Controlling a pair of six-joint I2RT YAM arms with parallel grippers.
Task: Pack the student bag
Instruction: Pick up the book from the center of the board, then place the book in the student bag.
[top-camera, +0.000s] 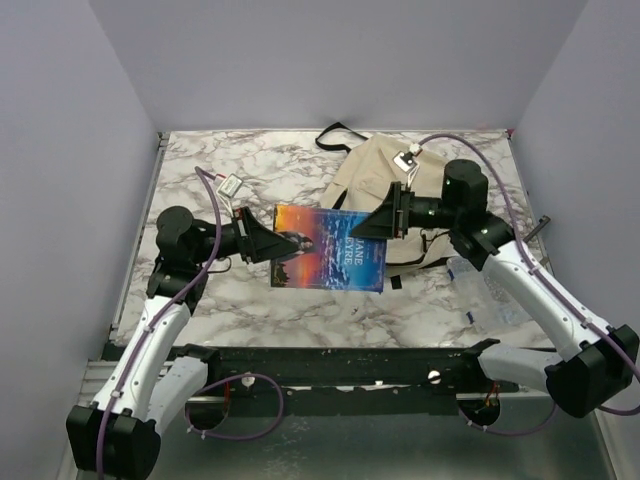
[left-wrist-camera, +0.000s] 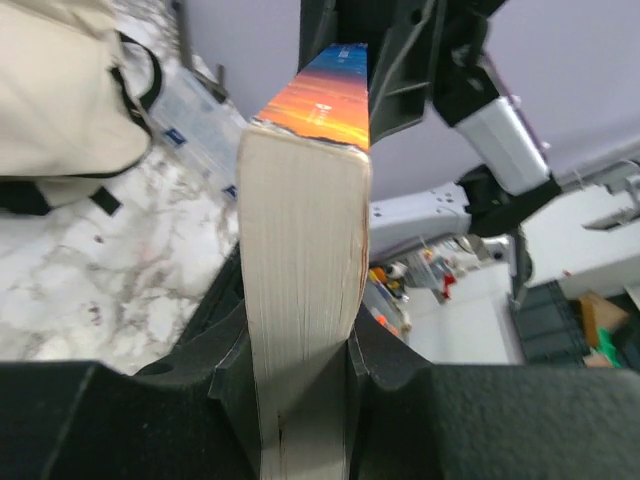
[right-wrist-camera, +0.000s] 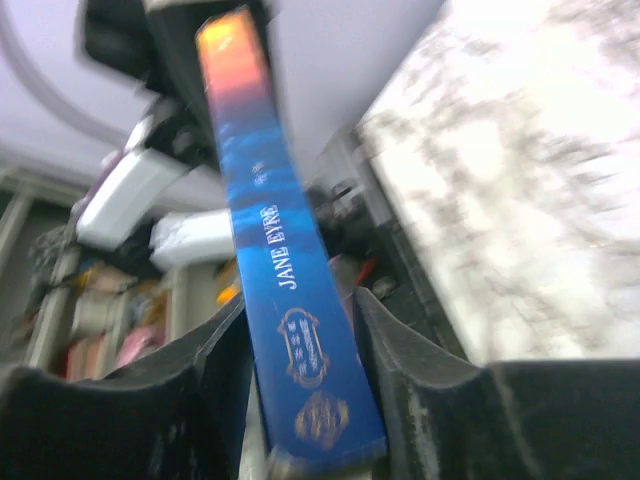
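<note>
A blue and orange "Jane Eyre" book (top-camera: 328, 248) hangs over the middle of the marble table, held at its left end. My left gripper (top-camera: 272, 243) is shut on its page edge; in the left wrist view the cream pages (left-wrist-camera: 305, 260) are pinched between the black fingers (left-wrist-camera: 400, 370). My right gripper (top-camera: 372, 228) is opening around the spine side, and the blue spine (right-wrist-camera: 285, 270) runs between its fingers (right-wrist-camera: 410, 370). The student bag (top-camera: 400, 175), cream-beige with black straps, lies at the back right behind the right gripper. It also shows at the top left of the left wrist view (left-wrist-camera: 60, 90).
A clear plastic compartment box (top-camera: 490, 295) lies on the table at the right, under the right arm. The bag's black strap loops (top-camera: 340, 135) near the table's back edge. Lilac walls stand round three sides of the marble table (top-camera: 250, 170).
</note>
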